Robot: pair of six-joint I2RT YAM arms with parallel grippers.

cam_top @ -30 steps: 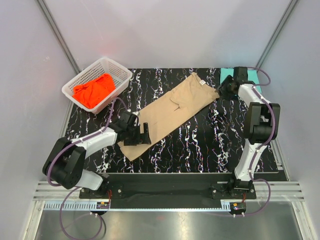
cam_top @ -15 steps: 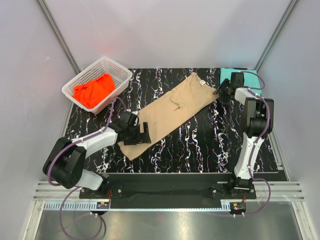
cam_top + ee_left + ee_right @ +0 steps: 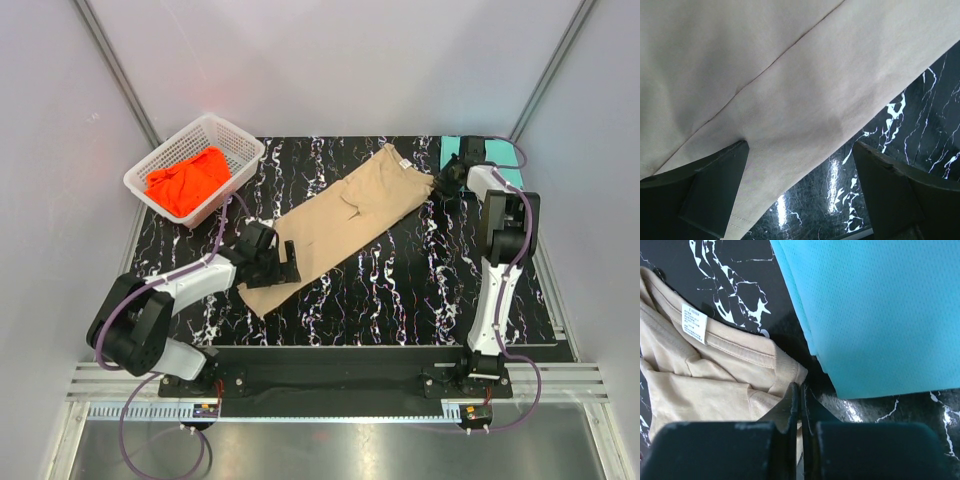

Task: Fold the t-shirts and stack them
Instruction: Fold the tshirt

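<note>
Tan t-shirt (image 3: 340, 225), one, lies as a long strip slanting near-left to far-right across the counter (image 3: 420, 290), collar far. One teal t-shirt (image 3: 500, 152) lies beyond; one orange-red t-shirt (image 3: 188, 180) fills the basket (image 3: 245, 150). Left pincer (image 3: 800, 150) is spread wide over its hem. Right pincer (image 3: 799, 390) nips its collar.

light: bright, even | glare — glossy table (image 3: 835, 175) | near fingers (image 3: 700, 195) soft

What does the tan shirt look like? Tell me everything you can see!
The tan t-shirt is soft plain cloth, folded into a long strip lying flat and slanted across the black marbled table. A seam runs along it, and a small white label sits inside the ribbed collar at the far end. The right gripper is shut on the collar corner; the open left gripper straddles the near edge.
</note>
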